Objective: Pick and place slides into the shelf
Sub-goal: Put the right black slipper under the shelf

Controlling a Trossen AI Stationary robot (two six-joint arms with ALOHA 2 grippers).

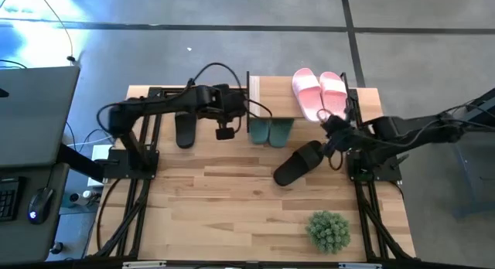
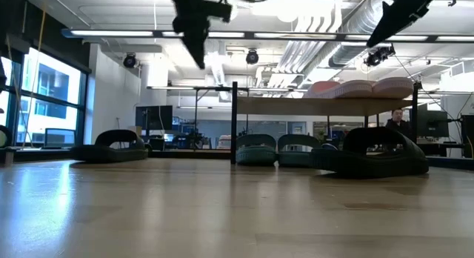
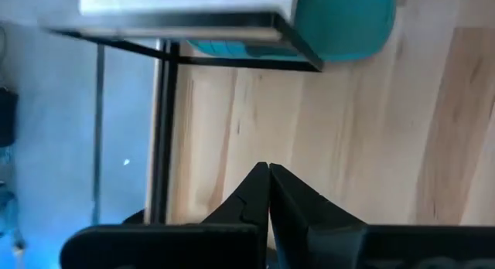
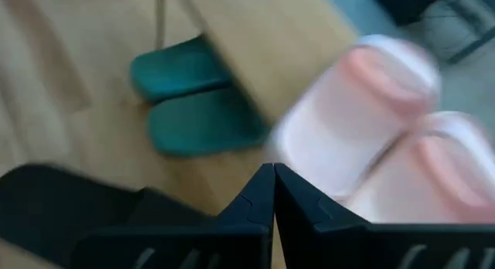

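A: What sits nearest the front edge of the light wooden tabletop point(image 1: 232, 199)?

B: A round green spiky plant point(image 1: 328, 230), alone near the right front corner. Farther in, a black foam slide sandal with a wide strap point(image 1: 298, 164) lies at an angle right of centre, its toe end toward the shelf.

A: And the robot's arms?

B: The right gripper point(image 1: 328, 124) hangs above the table just beyond that black sandal, close to the shelf's right end, fingers pressed together and holding nothing. The left gripper point(image 1: 230, 99) hovers by the shelf's left end, its fingers likewise closed and empty. In the low view both are well above the tabletop.

A: Where are the remaining slides?

B: A second black foam slide sandal point(image 1: 185, 130) rests on the table to the left, under the left arm. The dark green foam pair point(image 1: 270, 132) stands side by side beneath the small low shelf with its light wooden top board and black metal frame point(image 1: 272, 95), heels poking out toward the front. The pale pink foam pair point(image 1: 319, 93) lies on the top board at its right end.
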